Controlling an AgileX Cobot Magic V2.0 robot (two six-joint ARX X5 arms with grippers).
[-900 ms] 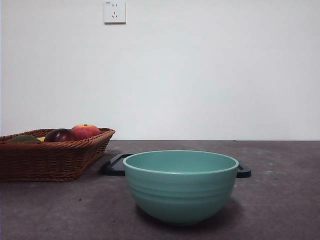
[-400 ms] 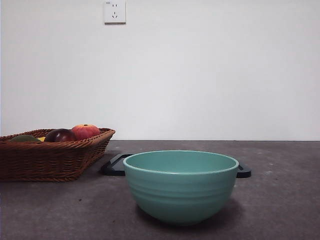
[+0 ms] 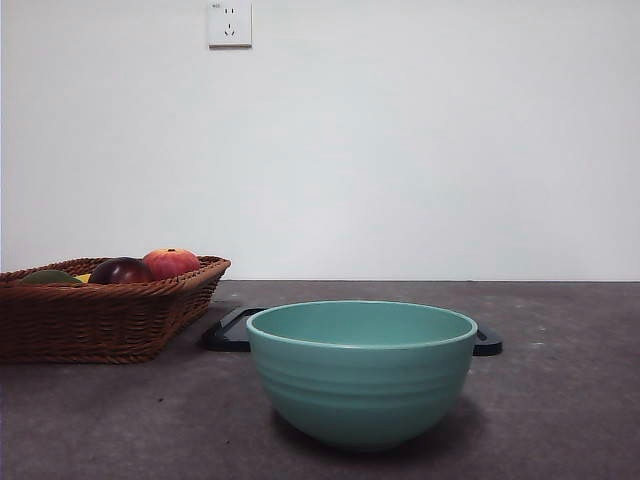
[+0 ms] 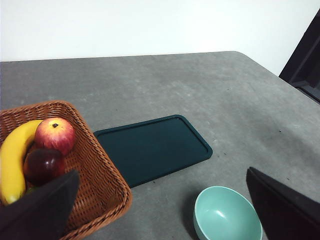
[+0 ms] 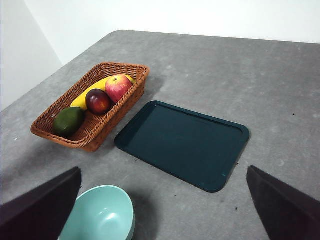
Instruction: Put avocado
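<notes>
The dull olive-green avocado (image 5: 68, 120) lies at the near end of a brown wicker basket (image 5: 131, 70), beside a dark maroon fruit (image 5: 98, 101). In the front view only its top (image 3: 48, 276) shows over the basket's rim (image 3: 110, 320). In the left wrist view my own jaw hides it. My left gripper (image 4: 161, 171) is open and empty, high above the table between basket and bowl. My right gripper (image 5: 163, 169) is open and empty, high above the table, well short of the tray. Neither arm shows in the front view.
A teal bowl (image 3: 360, 370) stands at the front, empty. A dark flat tray (image 5: 182, 145) lies behind it, right of the basket. The basket also holds a red-orange apple (image 5: 118, 88) and a banana (image 4: 12, 155).
</notes>
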